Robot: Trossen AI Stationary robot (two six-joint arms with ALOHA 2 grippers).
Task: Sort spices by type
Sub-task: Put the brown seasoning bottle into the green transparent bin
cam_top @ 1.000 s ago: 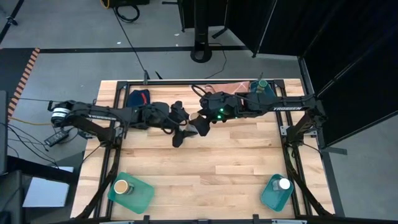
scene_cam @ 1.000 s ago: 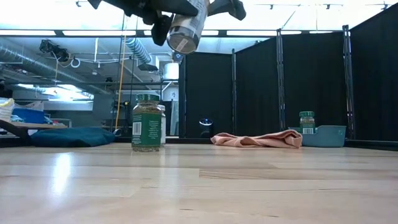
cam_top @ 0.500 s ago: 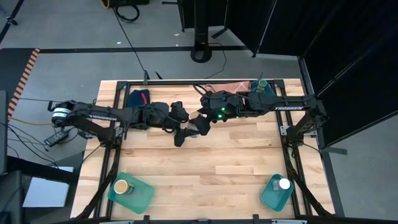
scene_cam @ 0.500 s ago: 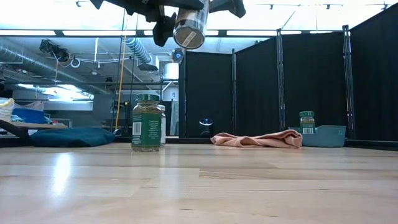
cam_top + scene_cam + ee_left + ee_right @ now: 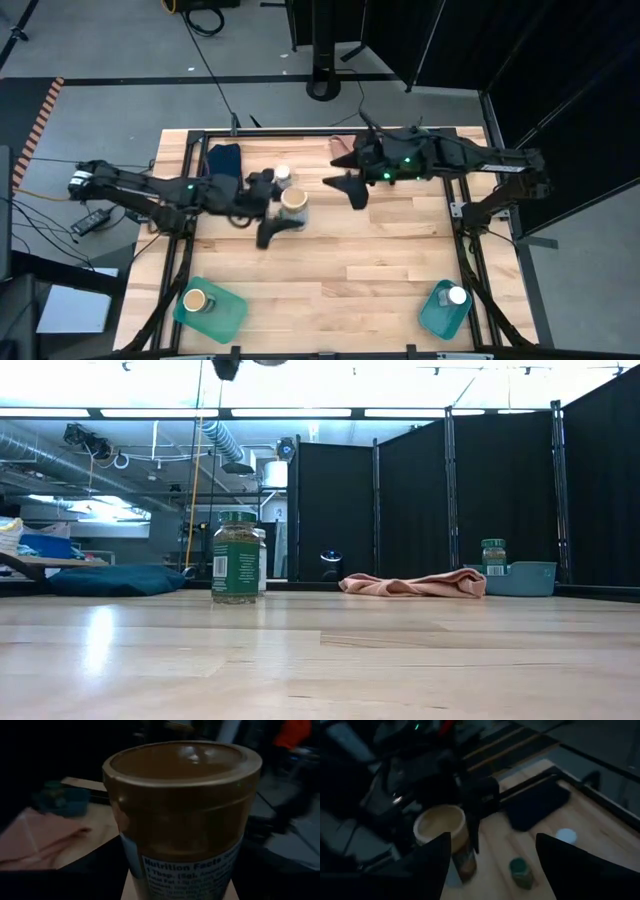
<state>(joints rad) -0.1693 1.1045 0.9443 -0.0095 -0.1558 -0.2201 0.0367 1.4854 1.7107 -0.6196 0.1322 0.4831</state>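
A spice jar with a tan-brown lid (image 5: 293, 203) hangs above the middle of the table, and my left gripper (image 5: 285, 212) is shut on it. It fills the left wrist view (image 5: 182, 795). My right gripper (image 5: 352, 188) stands open to the jar's right and touches nothing; its fingers frame the right wrist view (image 5: 490, 870). A green-lidded jar (image 5: 237, 557) stands on its base on the table, with a white-lidded jar (image 5: 283, 175) close behind it. My left gripper pinches the jar's labelled body (image 5: 185, 865) below the lid, coming about level from the table's left. One dark finger (image 5: 471, 822) lies about level across the jar's near side. The jar stays upright, lid up, lifted clear of the table. In its own wrist view the jar hides the fingers.
Three teal bins each hold one jar: near left (image 5: 225, 312) a tan-lidded one, near right (image 5: 436, 315) a white-lidded one, far right (image 5: 428, 143) a green-lidded one. A dark blue cloth (image 5: 225, 157) and a pink cloth (image 5: 350, 143) lie along the far edge.
The tan-lidded jar was between both grippers at mid-table. It now hangs from my left gripper alone, which has carried it toward the table's left and near side and up out of the low view. My right gripper has let go and drawn back toward the right.
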